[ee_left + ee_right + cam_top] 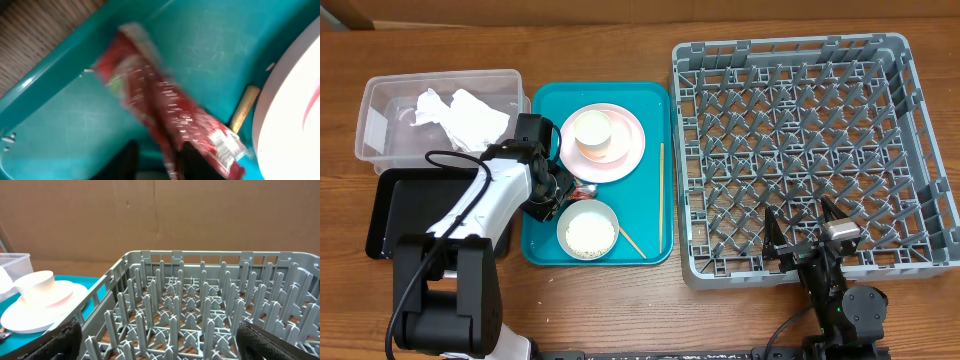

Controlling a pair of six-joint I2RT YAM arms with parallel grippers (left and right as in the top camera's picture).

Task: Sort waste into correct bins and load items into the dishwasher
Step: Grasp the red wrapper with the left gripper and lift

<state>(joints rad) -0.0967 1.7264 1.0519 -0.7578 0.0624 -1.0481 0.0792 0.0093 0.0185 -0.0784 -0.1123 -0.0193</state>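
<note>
My left claw (553, 192) is down on the teal tray (545, 110), between the pink plate (628, 150) and the white bowl (588, 230). The red wrapper (165, 105) lies on the tray and runs right between the claw's two fingers (125, 160). The left wrist picture is blurry, so I cannot tell if the claw has pinched the wrapper or is only around it. The small white cup (592, 130) sits on the plate, just past the claw. The clear tub (380, 100) with the paper napkins (460, 115) is off to the claw's side. My right claw (800, 222) has its fingers (65, 340) wide apart and holds nothing. It hangs at the near edge of the grey rack (790, 60), with the pegs spread out in front of it.
</note>
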